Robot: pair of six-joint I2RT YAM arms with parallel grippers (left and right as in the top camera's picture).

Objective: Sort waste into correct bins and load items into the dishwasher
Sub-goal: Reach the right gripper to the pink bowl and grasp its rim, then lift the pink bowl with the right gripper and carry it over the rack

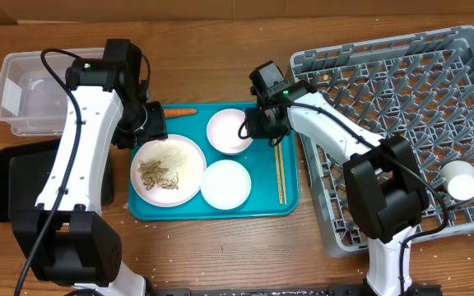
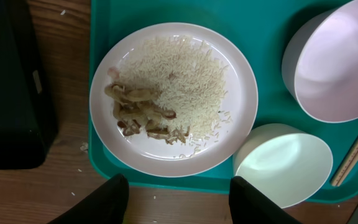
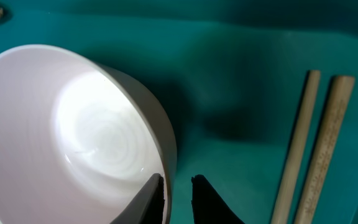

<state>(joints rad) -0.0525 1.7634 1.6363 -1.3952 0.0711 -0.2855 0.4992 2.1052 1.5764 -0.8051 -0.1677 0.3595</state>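
Pinching the bowl [image 3: 86, 137] at its rim, I am holding my right gripper [image 3: 177, 178] drawn down narrow, one finger inside the lip and the other against the outer wall. The bowl is sitting on the teal tray [image 3: 247, 74], near the chopsticks [image 3: 316, 168] on one side and the plate [image 2: 244, 124] of food scraps [image 2: 138, 115] on the other. The dish rack [image 1: 401, 82] is standing off to my right, beside the tray.

I am judging the bowl to be light, stiff and glossy, so it is likely to pivot or slip in a thin two-finger pinch. The rim is the only place I am able to take it, since the body looks far too wide for my jaws. I am reckoning that a deep bite, well down the wall, is giving the surest hold, and that a knock against the rack's pegs is risking a chip.

My left gripper [image 2: 179, 182] is hanging above the near edge of the plate, its jaws standing about half apart and holding nothing
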